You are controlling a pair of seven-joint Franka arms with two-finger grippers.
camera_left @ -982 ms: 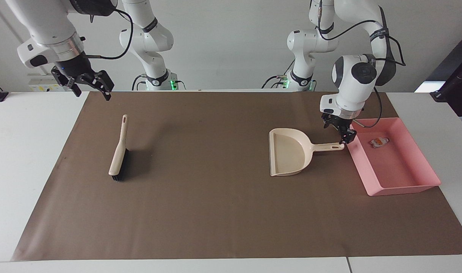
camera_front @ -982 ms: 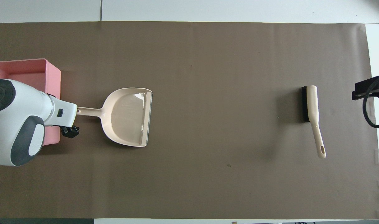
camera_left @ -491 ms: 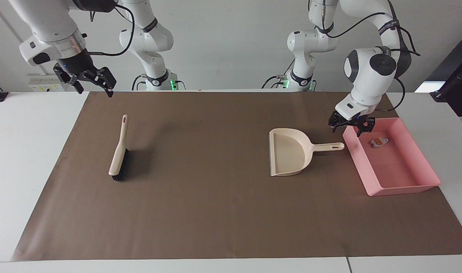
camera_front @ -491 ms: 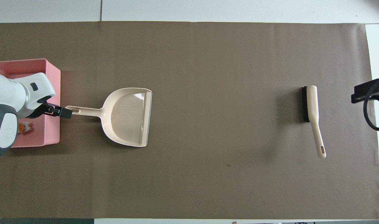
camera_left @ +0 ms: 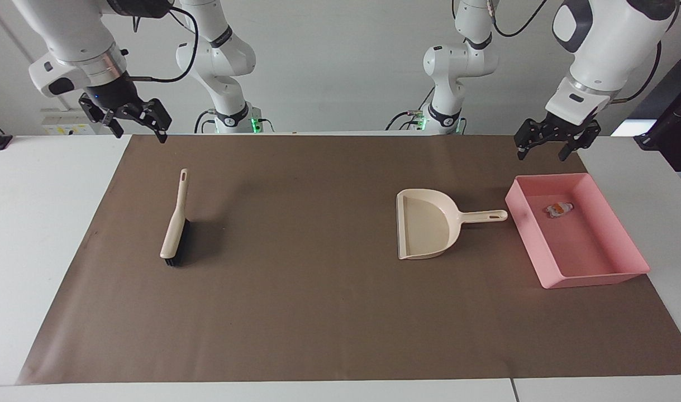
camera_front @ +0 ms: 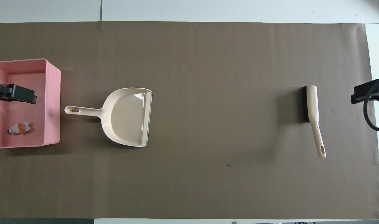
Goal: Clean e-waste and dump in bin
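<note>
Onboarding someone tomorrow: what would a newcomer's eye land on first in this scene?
Probably the pink bin at the left arm's end of the brown mat, with one small white-and-orange component lying in it. Next the beige dustpan beside it, handle toward the bin, and the hand brush toward the right arm's end. The left gripper and right gripper hang open and hold nothing.

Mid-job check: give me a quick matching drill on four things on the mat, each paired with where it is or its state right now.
Things:
1. dustpan
2. hand brush
3. small white-and-orange component
4. left gripper

Places or states:
A. lying inside the pink bin
B. raised in the air, fingers open, holding nothing
C. flat on the brown mat, handle pointing toward the pink bin
D. on the mat toward the right arm's end of the table

Pairs: 1-C, 2-D, 3-A, 4-B
</note>
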